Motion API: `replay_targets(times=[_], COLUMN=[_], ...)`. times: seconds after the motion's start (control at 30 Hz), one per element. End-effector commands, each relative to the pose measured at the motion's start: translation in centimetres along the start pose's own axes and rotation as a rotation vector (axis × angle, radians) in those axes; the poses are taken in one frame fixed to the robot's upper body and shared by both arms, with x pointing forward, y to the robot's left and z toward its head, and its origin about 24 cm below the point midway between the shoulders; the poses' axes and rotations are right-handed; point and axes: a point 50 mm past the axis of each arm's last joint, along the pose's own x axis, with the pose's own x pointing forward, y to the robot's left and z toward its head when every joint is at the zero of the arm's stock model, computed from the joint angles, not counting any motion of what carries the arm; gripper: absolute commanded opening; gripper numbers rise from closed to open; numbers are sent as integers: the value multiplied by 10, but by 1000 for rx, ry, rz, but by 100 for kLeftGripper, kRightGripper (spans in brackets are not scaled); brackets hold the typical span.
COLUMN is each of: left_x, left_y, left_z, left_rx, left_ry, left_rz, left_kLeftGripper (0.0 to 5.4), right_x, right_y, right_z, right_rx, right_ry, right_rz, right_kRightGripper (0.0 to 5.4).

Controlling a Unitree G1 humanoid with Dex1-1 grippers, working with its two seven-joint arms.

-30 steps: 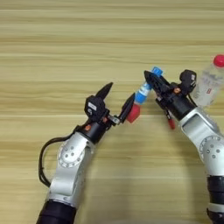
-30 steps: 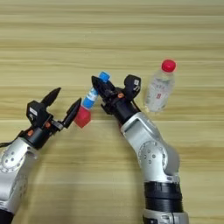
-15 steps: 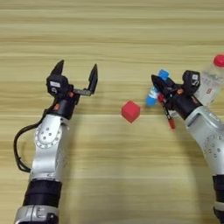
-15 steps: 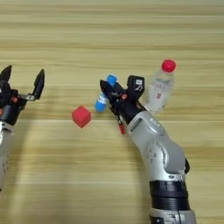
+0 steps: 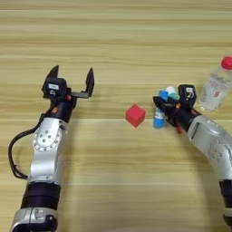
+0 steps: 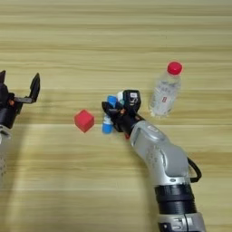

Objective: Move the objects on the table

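left pincer (image 5: 71,78) spread apart, right pincer (image 5: 168,106) clamped on short blue tube (image 5: 159,116), small red cube (image 5: 135,115) beside

Light-brown wooden table (image 5: 113,54) fills the view; horizontal plank grain; even, soft light.

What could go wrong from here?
1. The right gripper sits against the short blue tube; a nudge could tip it onto the small red cube.
2. The clear plastic bottle stands upright close beside the right arm; a sideways swing might topple it.
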Motion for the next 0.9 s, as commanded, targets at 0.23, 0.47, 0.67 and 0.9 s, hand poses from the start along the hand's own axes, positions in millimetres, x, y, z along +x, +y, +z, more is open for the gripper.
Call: replay_targets(times=[0.23,0.47,0.67,0.9], left_x=[4,3,3,3], left_y=[-2,-1,-1,-2], left_z=[1,1,1,-1], left_rx=[4,2,2,13], left_ry=[-2,0,-1,11], left_rz=[-10,-8,-8,-11], left_kLeftGripper=[540,540,540,540], right_x=[12,20,22,22], right_y=[-17,-18,-16,-15], right_z=[-19,-28,-28,-29], right_rx=[-117,-66,-51,-41], right_ry=[116,116,103,99], right_rz=[-116,-86,-69,-60], right_kRightGripper=[139,139,139,184])
